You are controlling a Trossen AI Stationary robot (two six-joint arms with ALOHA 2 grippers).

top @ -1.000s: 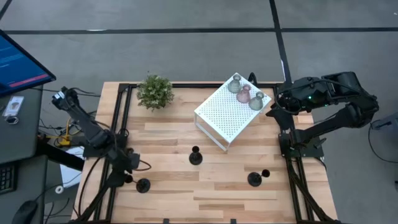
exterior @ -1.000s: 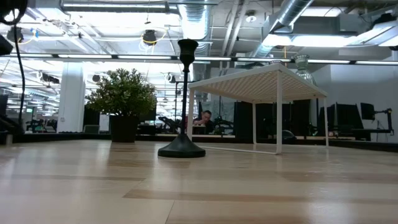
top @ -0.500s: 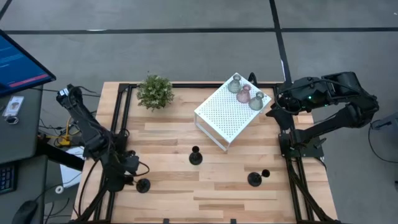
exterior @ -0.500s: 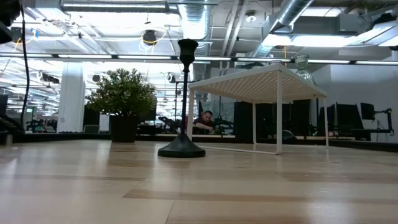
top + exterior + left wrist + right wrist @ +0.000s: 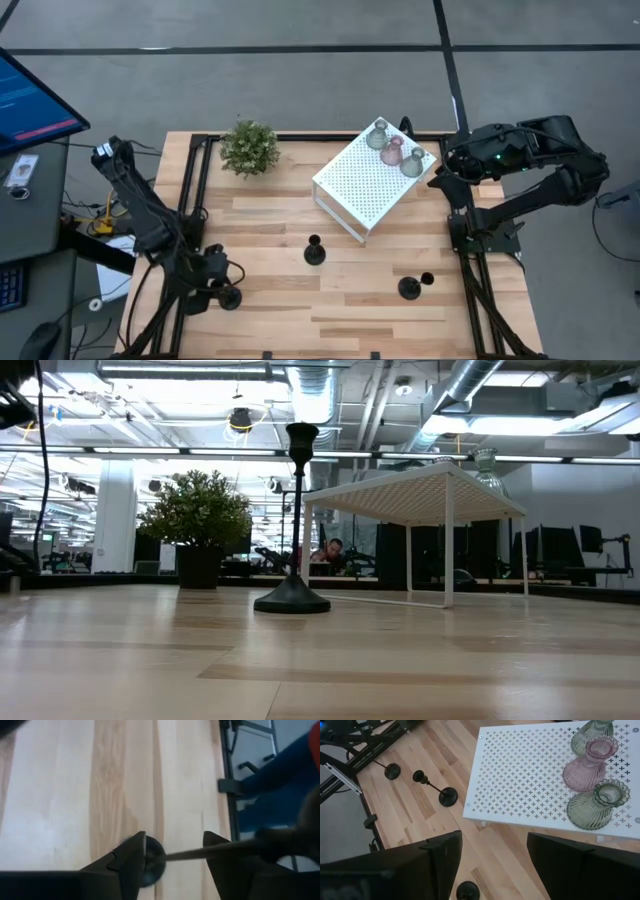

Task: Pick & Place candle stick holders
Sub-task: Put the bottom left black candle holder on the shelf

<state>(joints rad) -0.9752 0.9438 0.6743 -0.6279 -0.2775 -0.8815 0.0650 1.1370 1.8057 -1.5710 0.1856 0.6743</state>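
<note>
My left pincer [image 5: 172,865], fingers spread, has descended around the near black round-based thin-stemmed candle holder [image 5: 230,297] on the wooden counter [image 5: 330,300]; grasp imminent. Farther off, right pincer [image 5: 492,860] spread, idle to the right of the white perforated box [image 5: 365,180].

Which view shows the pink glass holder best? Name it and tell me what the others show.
The right wrist view: the pink glass holder stands large and unblocked on the white perforated box, between two greenish ones. The high view shows it only as a tiny pink spot. The low and left wrist views don't show it.
</note>
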